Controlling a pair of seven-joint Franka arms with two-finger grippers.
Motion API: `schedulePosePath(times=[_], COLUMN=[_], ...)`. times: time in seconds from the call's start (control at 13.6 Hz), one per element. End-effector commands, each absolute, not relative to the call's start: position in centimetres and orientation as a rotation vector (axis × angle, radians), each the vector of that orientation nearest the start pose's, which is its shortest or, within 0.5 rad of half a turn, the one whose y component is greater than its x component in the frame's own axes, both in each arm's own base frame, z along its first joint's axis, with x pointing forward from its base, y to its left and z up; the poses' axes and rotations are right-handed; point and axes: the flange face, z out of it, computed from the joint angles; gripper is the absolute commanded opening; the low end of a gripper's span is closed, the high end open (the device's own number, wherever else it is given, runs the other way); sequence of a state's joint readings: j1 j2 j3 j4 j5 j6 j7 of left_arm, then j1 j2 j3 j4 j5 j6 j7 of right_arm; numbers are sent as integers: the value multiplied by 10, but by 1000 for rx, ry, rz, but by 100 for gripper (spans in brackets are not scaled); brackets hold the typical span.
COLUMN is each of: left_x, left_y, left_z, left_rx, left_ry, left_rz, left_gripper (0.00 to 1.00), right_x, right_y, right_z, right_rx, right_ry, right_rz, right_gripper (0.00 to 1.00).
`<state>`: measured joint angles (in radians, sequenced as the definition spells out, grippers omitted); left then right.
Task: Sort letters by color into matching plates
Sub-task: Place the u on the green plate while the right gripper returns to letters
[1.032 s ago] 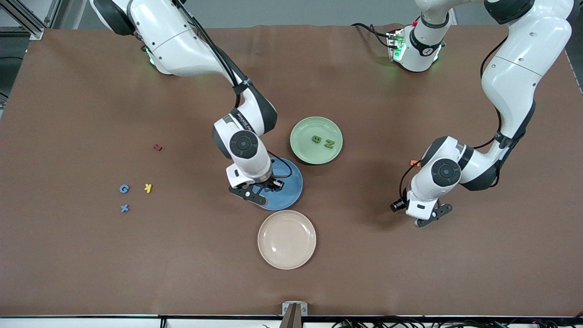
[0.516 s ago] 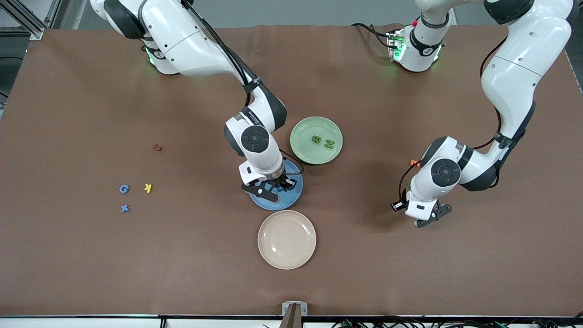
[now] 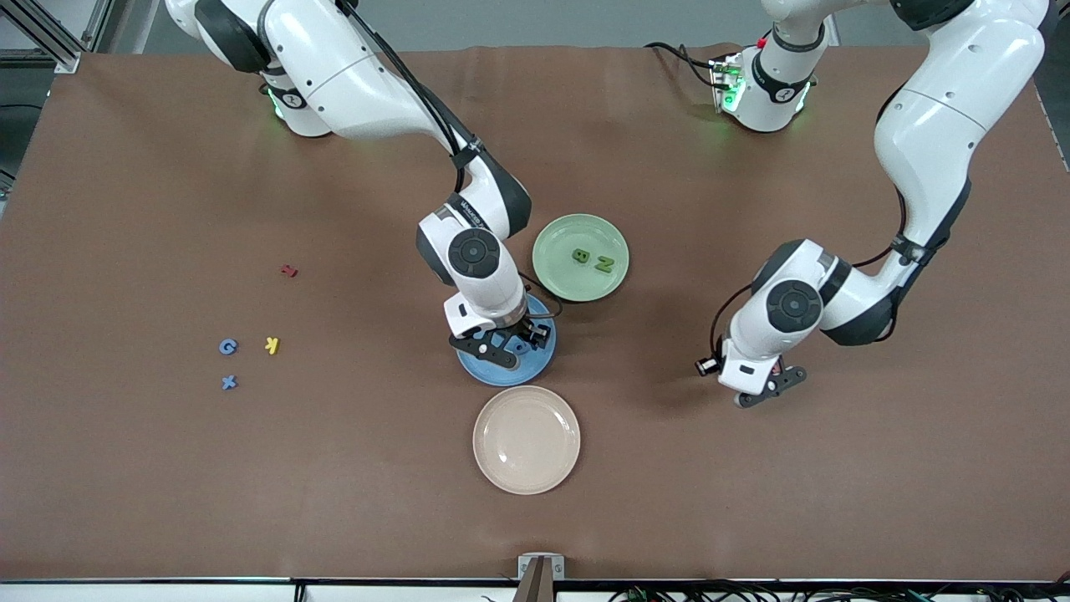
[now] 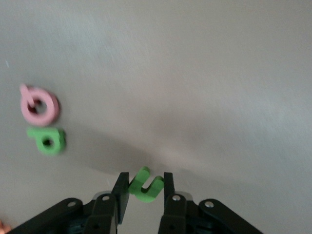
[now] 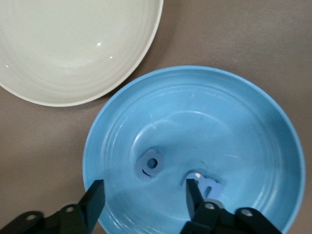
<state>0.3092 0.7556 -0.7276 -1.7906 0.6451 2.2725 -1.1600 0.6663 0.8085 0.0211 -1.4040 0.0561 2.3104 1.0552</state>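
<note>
From the front, your right gripper [image 3: 507,341] sits low over the blue plate [image 3: 476,372], the arm reaching from its base and bent down steeply at the wrist. The green plate [image 3: 558,288] beside it holds two green letters [image 3: 592,260]; two blue letters [image 3: 228,364] lie close together toward the right arm's end of the table. Your left gripper [image 3: 762,391] hangs over bare table toward the left arm's end, forearm folded under the elbow.

In the left wrist view, the fingers are clamped on a green letter [image 4: 146,185]; carry it level and keep the squeeze until it is over the green plate. A green P [image 4: 48,141] and pink Q [image 4: 39,103] lie on the table.

In the right wrist view, the jaws stand apart above two blue letters [image 5: 152,165] lying in the blue plate; lift straight up so a finger doesn't drag either letter out
</note>
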Motion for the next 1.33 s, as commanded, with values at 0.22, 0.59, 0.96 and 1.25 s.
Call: schedulePosePath(times=[0.22, 0.59, 0.96, 1.25], left_x=[544, 481, 431, 424], left_y=[-293, -379, -445, -449], left_z=[231, 236, 232, 216], left_rx=[-3027, -3011, -3046, -3017], left_ry=[-836, -940, -1035, -1060], left_rz=[92, 131, 157, 181], left_gripper=[2, 4, 6, 68], right_x=[601, 625, 627, 593], right_y=[365, 179, -27, -120], right_z=[354, 395, 356, 287], right_rx=[-3113, -3117, -3057, -3091], right_ry=[481, 203, -94, -207], right_rz=[187, 274, 324, 184], right_gripper=[100, 100, 100, 100])
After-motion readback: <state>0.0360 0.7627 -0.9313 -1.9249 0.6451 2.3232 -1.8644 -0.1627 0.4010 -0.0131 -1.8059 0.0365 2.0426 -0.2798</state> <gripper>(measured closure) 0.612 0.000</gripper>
